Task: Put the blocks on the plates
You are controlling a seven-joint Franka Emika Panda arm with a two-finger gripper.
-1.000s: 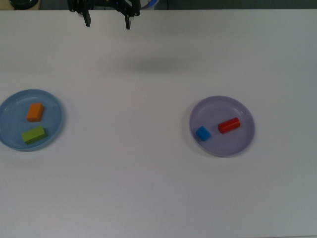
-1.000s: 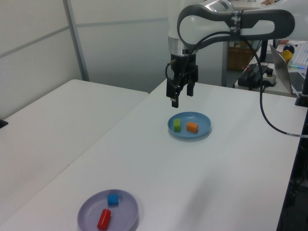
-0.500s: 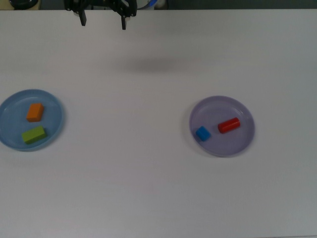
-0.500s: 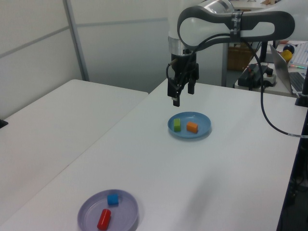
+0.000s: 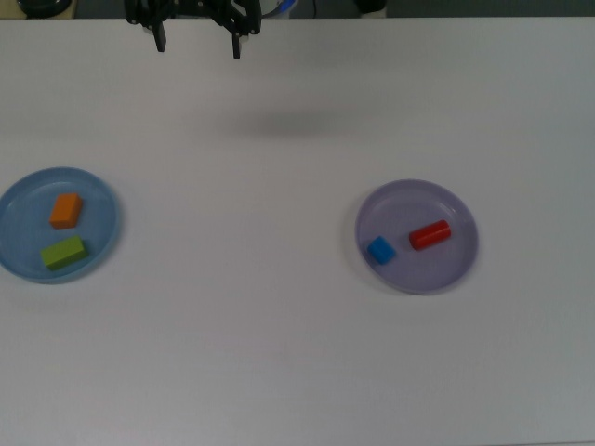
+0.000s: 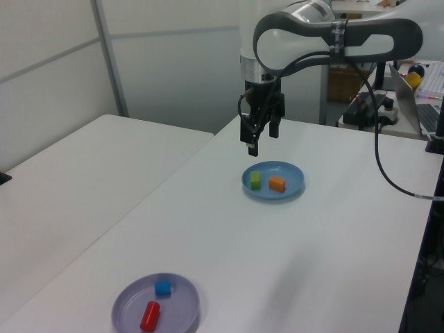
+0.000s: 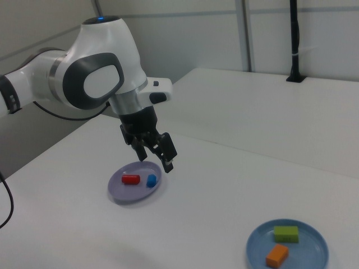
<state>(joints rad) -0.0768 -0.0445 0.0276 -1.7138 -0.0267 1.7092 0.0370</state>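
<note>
On the light blue plate [image 5: 23, 218] at the top view's left lie the orange block [image 5: 66, 210] and the lime-green block [image 5: 63, 252]. The lavender plate [image 5: 418, 271] at the top view's right holds the blue cube [image 5: 380, 249] and the red cylinder [image 5: 429, 234]. My gripper [image 5: 198, 44] hangs open and empty high over the table's far edge, apart from both plates. In the left view the gripper [image 6: 262, 137] is above and behind the blue plate [image 6: 291, 173]. In the right view the gripper [image 7: 156, 157] only looks to be above the lavender plate [image 7: 134, 194].
A second white table [image 6: 83, 173] adjoins at the left view's left. A laptop [image 6: 409, 97] and cables stand past the table at the left view's right. A black pole [image 7: 294, 39] rises at the back of the right view.
The gripper has only drifted a little sideways and back above the far edge, still open. Blocks and plates have not moved.
</note>
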